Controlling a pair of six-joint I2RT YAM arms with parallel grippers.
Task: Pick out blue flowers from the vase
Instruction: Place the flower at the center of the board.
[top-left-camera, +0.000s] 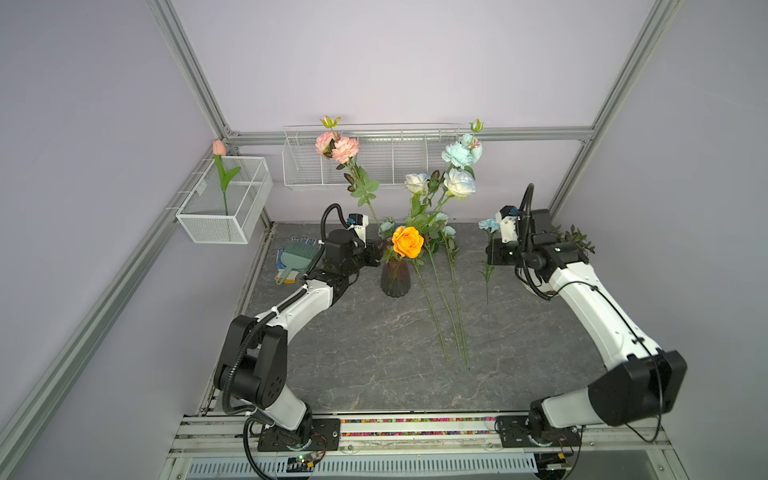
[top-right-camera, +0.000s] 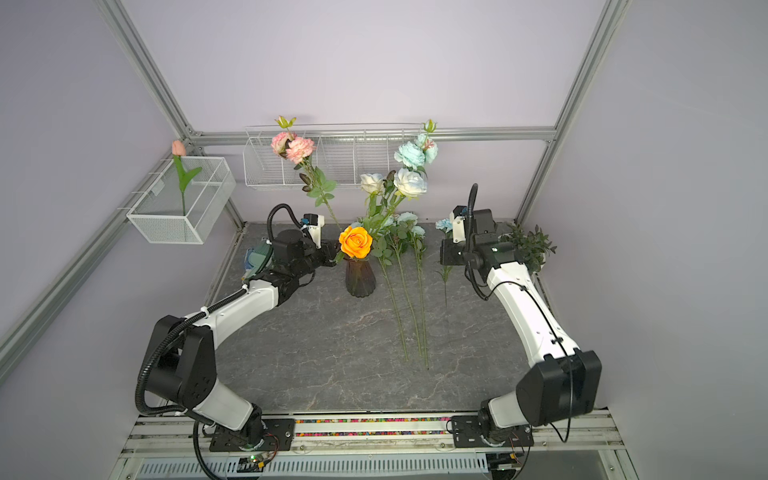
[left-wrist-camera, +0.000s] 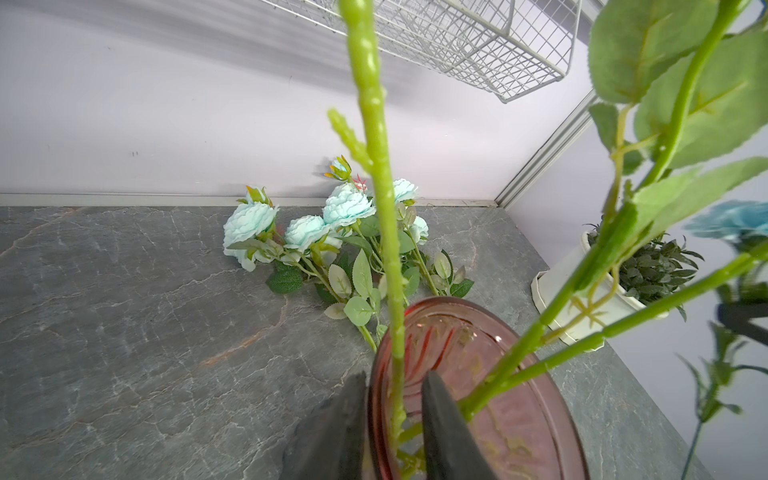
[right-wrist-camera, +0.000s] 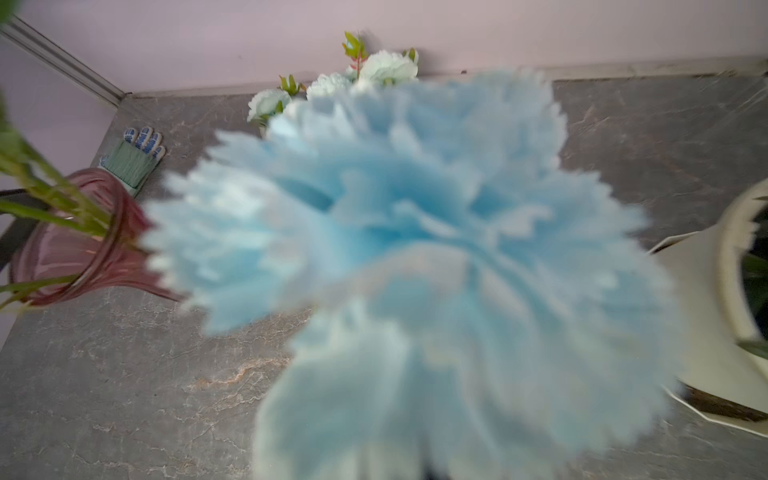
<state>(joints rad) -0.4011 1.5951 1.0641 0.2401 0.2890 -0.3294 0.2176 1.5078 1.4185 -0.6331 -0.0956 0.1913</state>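
- The left gripper (left-wrist-camera: 395, 384) is clamped narrow on the flared rim of the small dark purple ribbed glass vase (top-left-camera: 395, 278), one finger outside and one inside. A green stem (left-wrist-camera: 376, 187) stands between them, perhaps pinched too.
- The right gripper (top-left-camera: 491, 254), closed, holds a ruffled pale-blue artificial flower (top-left-camera: 489, 225) upright by its thin stem, well apart from the vase and toward the bench's right edge.
- Three aqua flowers (left-wrist-camera: 345, 208) lie on the grey marbled bench (top-left-camera: 353, 353) between the vase and the held flower, with their heads toward the back edge.
- White-blue roses (top-left-camera: 459, 183) and an orange rose (top-left-camera: 407, 241) stand in the vase.

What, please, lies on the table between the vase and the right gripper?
Three long-stemmed blue flowers lie flat between the vase and the right gripper, which holds a blue carnation; both top views show this.
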